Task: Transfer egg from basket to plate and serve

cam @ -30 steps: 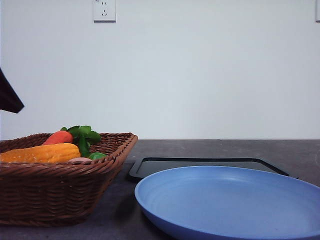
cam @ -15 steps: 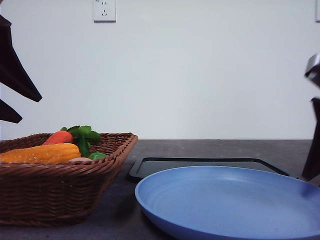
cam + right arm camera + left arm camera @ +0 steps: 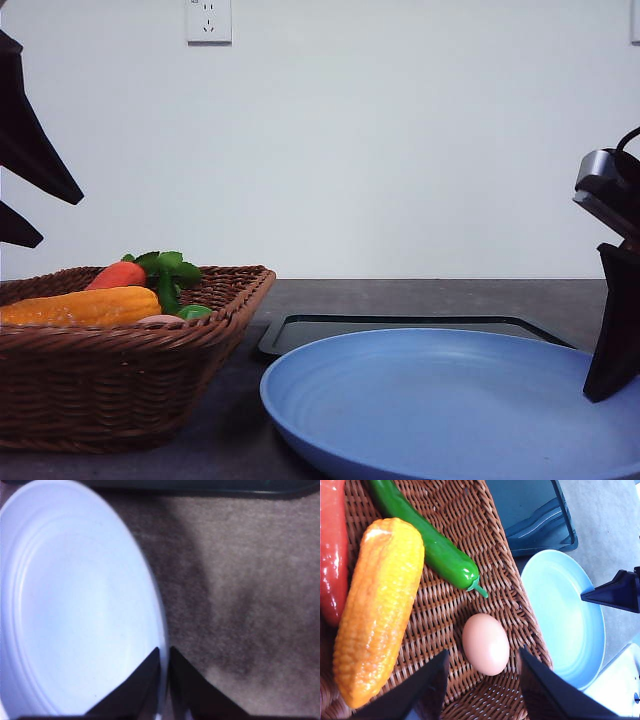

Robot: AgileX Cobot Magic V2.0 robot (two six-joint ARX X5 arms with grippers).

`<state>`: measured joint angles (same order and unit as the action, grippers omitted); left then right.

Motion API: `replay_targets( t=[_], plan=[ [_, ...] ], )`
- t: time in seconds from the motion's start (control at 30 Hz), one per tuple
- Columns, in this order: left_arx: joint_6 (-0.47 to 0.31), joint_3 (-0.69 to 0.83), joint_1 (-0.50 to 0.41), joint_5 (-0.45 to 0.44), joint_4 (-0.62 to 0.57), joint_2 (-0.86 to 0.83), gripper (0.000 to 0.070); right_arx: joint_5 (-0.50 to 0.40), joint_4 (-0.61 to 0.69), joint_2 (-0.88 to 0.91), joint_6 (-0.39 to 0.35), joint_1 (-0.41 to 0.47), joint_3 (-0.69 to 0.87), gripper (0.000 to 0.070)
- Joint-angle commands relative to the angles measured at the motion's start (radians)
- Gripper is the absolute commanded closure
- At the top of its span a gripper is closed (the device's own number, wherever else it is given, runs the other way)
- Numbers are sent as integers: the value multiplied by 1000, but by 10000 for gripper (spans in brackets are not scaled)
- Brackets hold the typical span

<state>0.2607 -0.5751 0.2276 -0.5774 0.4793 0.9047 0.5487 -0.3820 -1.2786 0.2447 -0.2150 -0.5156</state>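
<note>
While basketed, egg (image 3: 486,644) among vegetables (image 3: 379,610)

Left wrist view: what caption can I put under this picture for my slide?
Open left gripper hovers over the egg in the basket, beside corn and green pepper.

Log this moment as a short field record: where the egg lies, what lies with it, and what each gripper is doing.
egg: pinkish-brown oval egg lying on the floor of the brown woven wicker basket
basket contents: yellow corn cob, green pepper, red vegetable
left gripper: open, fingers either side of the egg, not touching it
plate: round light blue plate, nothing on it
right gripper: nearly closed on the plate's rim
tray: black rectangular tray behind the plate
</note>
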Motion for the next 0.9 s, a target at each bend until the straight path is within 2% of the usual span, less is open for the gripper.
replay_targets(
  t=[0.0,0.07,0.17,0.23,0.37,0.47,0.87],
  plan=[
    [-5,-17,3,-6,-6,8,417,0,-3,1,9,-3,-14,700],
    [0,-17,5,-6,-6,8,389,0,-12,19,10,-3,-14,700],
    [20,-17,18,-6,-8,8,287,-3,-35,63,11,3,-14,700],
    [19,-17,35,-5,-11,9,243,-21,-55,101,11,16,-14,700],
    [23,-19,78,1,-42,24,240,-86,-99,175,11,53,-14,700],
    [41,-23,116,41,-55,54,240,-111,-125,229,10,84,-14,700],
    [39,-118,290,234,-64,281,241,-112,-170,384,9,184,-14,700]
  ],
)
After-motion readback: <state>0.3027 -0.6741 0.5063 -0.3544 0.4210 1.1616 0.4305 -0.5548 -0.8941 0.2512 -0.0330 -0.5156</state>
